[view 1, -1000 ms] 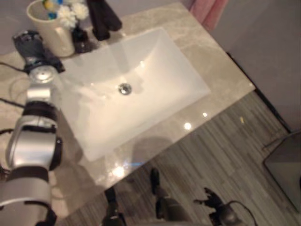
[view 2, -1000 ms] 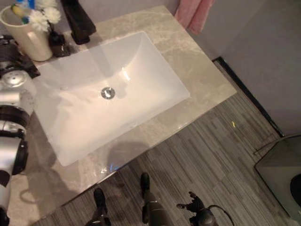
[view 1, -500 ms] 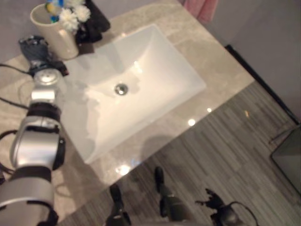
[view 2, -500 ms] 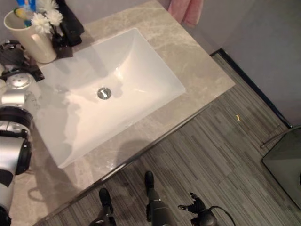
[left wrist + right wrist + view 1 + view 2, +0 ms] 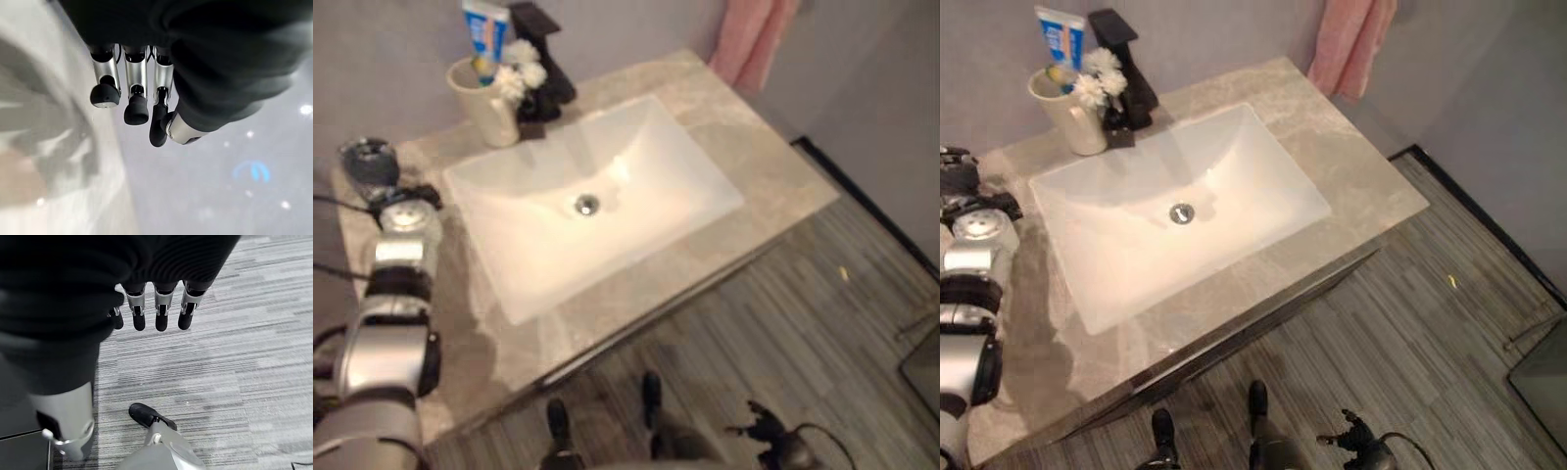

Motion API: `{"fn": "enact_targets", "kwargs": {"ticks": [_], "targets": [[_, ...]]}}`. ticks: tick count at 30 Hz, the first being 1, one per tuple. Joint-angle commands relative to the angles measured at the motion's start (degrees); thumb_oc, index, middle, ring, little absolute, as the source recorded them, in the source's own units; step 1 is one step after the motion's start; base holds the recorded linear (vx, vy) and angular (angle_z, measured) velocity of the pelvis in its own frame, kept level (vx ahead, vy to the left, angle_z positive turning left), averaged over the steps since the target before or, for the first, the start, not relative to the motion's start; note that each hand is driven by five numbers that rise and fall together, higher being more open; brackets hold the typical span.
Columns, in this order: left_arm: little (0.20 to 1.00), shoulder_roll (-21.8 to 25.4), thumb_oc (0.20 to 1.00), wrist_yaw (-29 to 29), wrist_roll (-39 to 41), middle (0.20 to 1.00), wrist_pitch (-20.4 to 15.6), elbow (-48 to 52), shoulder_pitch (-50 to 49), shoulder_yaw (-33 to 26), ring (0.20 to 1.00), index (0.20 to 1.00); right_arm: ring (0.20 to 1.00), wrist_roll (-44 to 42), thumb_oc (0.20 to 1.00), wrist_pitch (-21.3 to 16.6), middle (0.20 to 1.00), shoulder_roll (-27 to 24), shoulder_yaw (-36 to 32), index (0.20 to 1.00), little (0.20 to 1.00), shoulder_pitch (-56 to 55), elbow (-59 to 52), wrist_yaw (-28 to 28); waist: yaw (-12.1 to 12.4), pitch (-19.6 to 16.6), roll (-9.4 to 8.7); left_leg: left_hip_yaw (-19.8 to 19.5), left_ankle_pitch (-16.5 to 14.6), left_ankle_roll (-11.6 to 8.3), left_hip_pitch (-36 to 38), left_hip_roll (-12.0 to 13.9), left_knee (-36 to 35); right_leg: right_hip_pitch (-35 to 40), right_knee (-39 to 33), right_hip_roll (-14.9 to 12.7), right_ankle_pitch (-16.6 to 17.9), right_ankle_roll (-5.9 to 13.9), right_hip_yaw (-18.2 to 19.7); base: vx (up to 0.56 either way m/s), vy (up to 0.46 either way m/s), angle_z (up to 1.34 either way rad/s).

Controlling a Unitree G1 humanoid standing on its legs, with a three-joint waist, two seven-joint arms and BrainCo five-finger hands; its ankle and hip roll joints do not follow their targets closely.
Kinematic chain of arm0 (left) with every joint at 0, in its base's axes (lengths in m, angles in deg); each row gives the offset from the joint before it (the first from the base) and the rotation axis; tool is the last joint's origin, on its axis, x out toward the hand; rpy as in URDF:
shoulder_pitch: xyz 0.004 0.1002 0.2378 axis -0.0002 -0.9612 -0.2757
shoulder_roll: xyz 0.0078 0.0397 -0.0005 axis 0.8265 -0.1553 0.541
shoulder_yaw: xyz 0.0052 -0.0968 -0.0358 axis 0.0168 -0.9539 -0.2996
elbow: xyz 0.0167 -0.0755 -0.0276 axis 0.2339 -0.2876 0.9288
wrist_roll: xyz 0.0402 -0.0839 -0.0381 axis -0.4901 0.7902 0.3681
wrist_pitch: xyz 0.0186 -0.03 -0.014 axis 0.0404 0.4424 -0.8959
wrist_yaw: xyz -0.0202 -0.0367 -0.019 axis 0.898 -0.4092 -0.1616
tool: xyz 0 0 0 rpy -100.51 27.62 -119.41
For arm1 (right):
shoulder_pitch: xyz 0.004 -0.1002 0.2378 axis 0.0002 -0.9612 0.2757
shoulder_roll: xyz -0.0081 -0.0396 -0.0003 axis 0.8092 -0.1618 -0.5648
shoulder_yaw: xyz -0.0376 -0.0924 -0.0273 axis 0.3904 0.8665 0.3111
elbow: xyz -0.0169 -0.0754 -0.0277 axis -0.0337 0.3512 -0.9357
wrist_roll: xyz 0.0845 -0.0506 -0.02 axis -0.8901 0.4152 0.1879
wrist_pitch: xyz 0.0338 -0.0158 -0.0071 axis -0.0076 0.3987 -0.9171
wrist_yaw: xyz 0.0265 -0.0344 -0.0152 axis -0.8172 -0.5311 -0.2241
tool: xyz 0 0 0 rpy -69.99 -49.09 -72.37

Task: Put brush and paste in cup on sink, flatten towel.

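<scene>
A cream cup (image 5: 492, 110) stands on the counter behind the sink's (image 5: 695, 166) left far corner. A blue and white paste tube (image 5: 484, 37) sticks up out of it, and something yellow-green (image 5: 1058, 73) lies at its rim. A pink towel (image 5: 1351, 41) hangs bunched on the wall at the back right. My left hand (image 5: 368, 163) rests over the counter's far left end, well left of the cup, its fingers (image 5: 136, 93) relaxed and holding nothing. My right hand (image 5: 162, 313) hangs open over the striped floor.
White flowers in a dark vase (image 5: 521, 78) and a black tap (image 5: 546, 61) crowd the cup's right side. The marble counter (image 5: 773, 186) ends at a front edge above grey striped flooring (image 5: 822, 333). A dark object (image 5: 1542, 387) sits at the right edge.
The camera has tipped up, bringing more of the wall, the paste tube and the towel into view. My left hand, which was beside the cup, now sits farther left of it.
</scene>
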Motion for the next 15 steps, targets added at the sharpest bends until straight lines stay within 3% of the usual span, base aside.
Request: {"fn": "enact_targets", "kwargs": {"ticks": [1,3,4,5,8,11,12,15], "targets": [[0.200,1.3,0.200,1.9,-6.6,0.200,-4.1,4.8,-3.4,-4.5,0.200,0.200,1.000,1.8,1.000,-0.1,1.000,-0.7,-1.7,1.000,1.000,-0.3,1.4,0.1,1.6,0.0,-2.32,-3.3,-3.8,1.65,3.4,-3.0,0.7,5.5,-0.1,1.4,-8.7,1.49,-5.7,-0.04,-0.023,0.41],[0.200,-1.8,0.200,1.0,-9.2,0.200,-5.2,14.9,-13.2,-9.8,0.200,0.200,1.000,2.4,1.000,-0.3,1.000,-0.5,-2.1,1.000,1.000,-0.5,1.0,-0.3,2.7,-0.4,-2.61,-5.1,-3.6,1.95,4.2,-3.3,0.7,6.5,-0.1,1.8,-9.3,1.04,-5.3,-0.04,-0.018,0.28],[0.200,-4.8,0.200,0.7,-12.3,0.200,-6.1,22.5,-20.7,-13.2,0.200,0.200,1.000,2.5,1.000,-0.4,1.000,0.0,-2.8,1.000,1.000,-0.2,2.0,-0.5,4.9,-0.1,-3.05,-8.9,-2.8,2.05,5.4,-3.8,0.7,7.8,-0.1,2.3,-9.7,0.66,-5.0,-0.03,-0.012,0.07],[0.200,-5.1,0.200,0.6,-12.4,0.200,-5.8,23.0,-21.2,-13.5,0.200,0.200,1.000,2.5,1.000,-0.4,1.000,-0.1,-2.7,1.000,1.000,-0.2,2.0,-0.5,4.6,-0.2,-3.04,-9.0,-2.6,2.11,5.2,-4.0,0.7,7.6,-0.1,2.1,-9.7,0.65,-5.1,-0.05,-0.014,0.06],[0.200,-9.4,0.200,0.9,-19.8,0.200,-8.2,35.6,-37.9,-22.4,0.200,0.200,1.000,2.7,1.000,-1.2,1.000,0.0,-4.2,1.000,1.000,-0.6,3.6,-1.0,9.0,-0.3,-3.65,-20.7,-2.8,2.75,6.2,-6.5,0.7,9.3,-0.1,1.8,-10.0,0.21,-4.9,-0.04,0.015,0.03],[0.200,-11.2,0.200,2.8,-23.5,0.200,-8.4,38.0,-43.8,-25.6,0.200,0.200,1.000,2.8,1.000,-1.6,1.000,0.3,-4.5,1.000,1.000,-1.2,4.5,-0.9,10.4,-0.3,-3.76,-23.8,-4.1,2.97,6.4,-7.5,2.0,10.2,-0.1,1.8,-10.1,0.16,-4.7,-0.01,0.026,0.24],[0.200,-12.8,0.200,3.6,-24.7,0.200,-8.5,39.0,-48.1,-27.9,0.200,0.200,1.000,2.8,1.000,-2.0,1.000,0.5,-4.6,1.000,1.000,-1.5,4.6,-1.1,11.8,-0.6,-4.35,-27.3,-5.1,3.45,6.1,-9.3,4.1,10.5,-0.1,1.4,-9.9,0.14,-4.2,-0.03,0.069,0.18],[0.200,-14.5,0.200,4.3,-25.0,0.200,-8.7,38.0,-51.7,-29.8,0.200,0.200,1.000,2.8,1.000,-2.2,1.000,0.9,-4.8,1.000,1.000,-2.6,4.7,-1.4,12.3,-0.8,-4.60,-28.7,-6.9,3.81,6.1,-10.4,5.7,11.4,-0.1,1.2,-9.9,0.21,-4.0,-0.01,0.044,-0.10]]}}
